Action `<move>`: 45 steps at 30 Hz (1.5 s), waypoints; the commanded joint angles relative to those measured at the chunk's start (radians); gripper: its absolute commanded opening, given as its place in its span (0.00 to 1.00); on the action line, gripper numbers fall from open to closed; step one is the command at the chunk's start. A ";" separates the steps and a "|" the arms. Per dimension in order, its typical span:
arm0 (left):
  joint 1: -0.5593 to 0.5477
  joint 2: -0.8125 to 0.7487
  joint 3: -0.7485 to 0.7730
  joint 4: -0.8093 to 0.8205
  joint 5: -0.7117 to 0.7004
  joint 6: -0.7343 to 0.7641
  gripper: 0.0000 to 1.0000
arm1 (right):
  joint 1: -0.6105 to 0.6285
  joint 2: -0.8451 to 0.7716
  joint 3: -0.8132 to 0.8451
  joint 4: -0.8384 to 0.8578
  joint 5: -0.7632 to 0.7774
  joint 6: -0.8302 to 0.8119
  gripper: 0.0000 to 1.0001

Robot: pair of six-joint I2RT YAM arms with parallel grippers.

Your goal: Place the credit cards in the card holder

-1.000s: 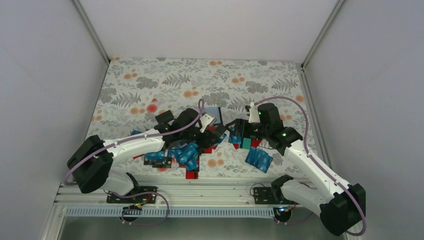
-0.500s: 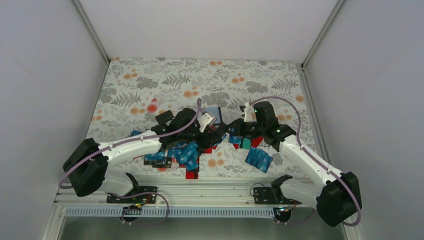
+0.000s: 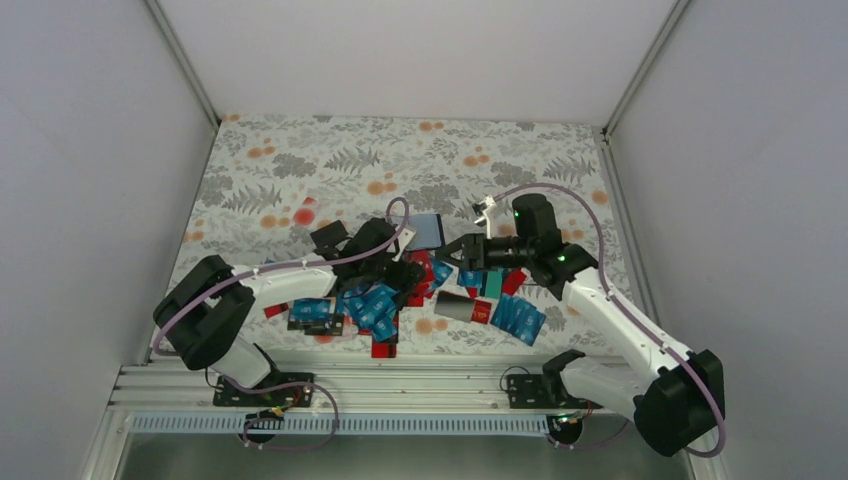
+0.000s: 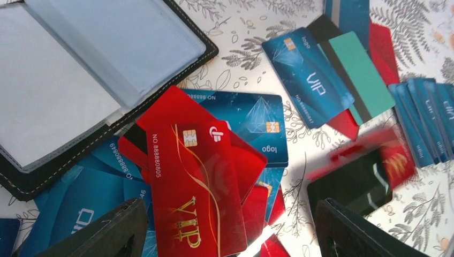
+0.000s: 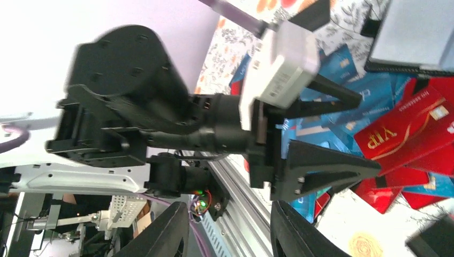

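The card holder lies open, black-edged with a grey-blue inside, at the back of the card pile. Blue and red credit cards are heaped in front of it. My left gripper is open and empty, low over a red VIP card; in the top view it is over the pile. A black card shows blurred at its right finger. My right gripper is open and empty, held level above the pile and facing the left arm.
A fan of blue cards lies at the front right and a teal card sits beside a blue VIP card. A red card lies near the front rail. White walls enclose the floral table.
The right gripper has lifted and swung level towards the left arm. A dark card now shows on the table in front of the pile. The left gripper has drawn back lower over the pile.
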 commanded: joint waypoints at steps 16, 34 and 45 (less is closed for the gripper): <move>-0.074 0.029 0.054 -0.166 -0.083 -0.001 0.72 | 0.008 0.037 -0.058 -0.344 0.495 -0.036 0.42; -0.190 -0.206 -0.063 -0.613 -0.402 -0.456 0.55 | 0.187 0.260 -0.083 0.014 0.238 0.051 0.42; -0.188 -0.211 -0.111 -0.571 -0.396 -0.522 0.20 | 0.214 0.311 -0.072 0.044 0.259 0.060 0.41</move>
